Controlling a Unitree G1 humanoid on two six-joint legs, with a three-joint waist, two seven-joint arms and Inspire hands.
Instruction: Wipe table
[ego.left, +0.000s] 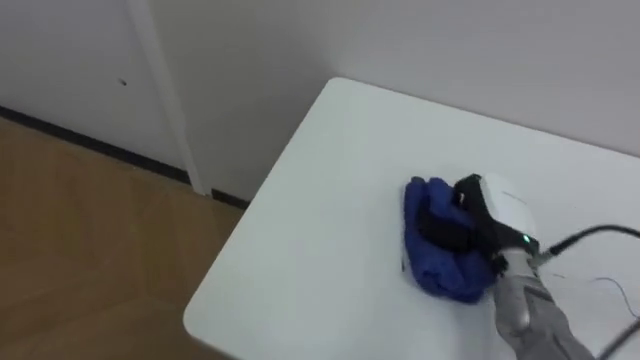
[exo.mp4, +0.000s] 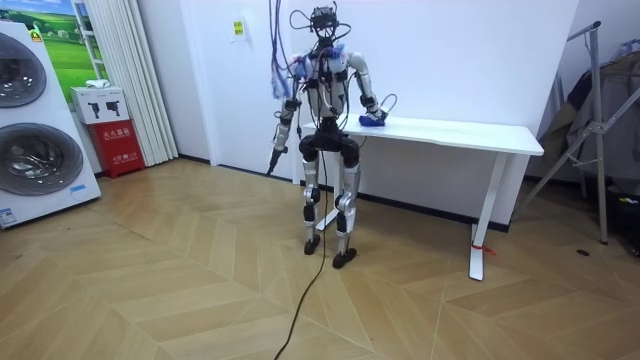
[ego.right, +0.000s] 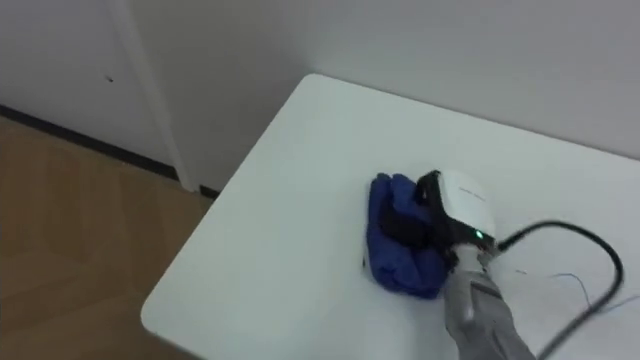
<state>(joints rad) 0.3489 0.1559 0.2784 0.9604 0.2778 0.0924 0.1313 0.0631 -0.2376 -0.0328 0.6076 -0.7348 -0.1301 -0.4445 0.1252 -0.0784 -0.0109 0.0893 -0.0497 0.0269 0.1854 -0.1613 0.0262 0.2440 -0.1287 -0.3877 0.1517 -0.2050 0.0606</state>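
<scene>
My right hand (ego.left: 497, 206) is on the blue cloth (ego.left: 430, 265), dark fingers (ego.left: 440, 226) closed on it. My arm comes in from the lower right. The cloth is bunched and lies on the white table (ego.left: 330, 200), near the end by the wall corner and back from the front edge. Wood floor (ego.left: 80, 260) to the left of the table end, white wall (ego.left: 450, 50) behind.

Room view: I'm standing upright at the table's end on the room view's left, right arm reaching onto the tabletop. My left hand (exo.mp4: 273, 158) hangs by my side, too small to read. Washing machines (exo.mp4: 30, 130) stand far on the room view's left.
</scene>
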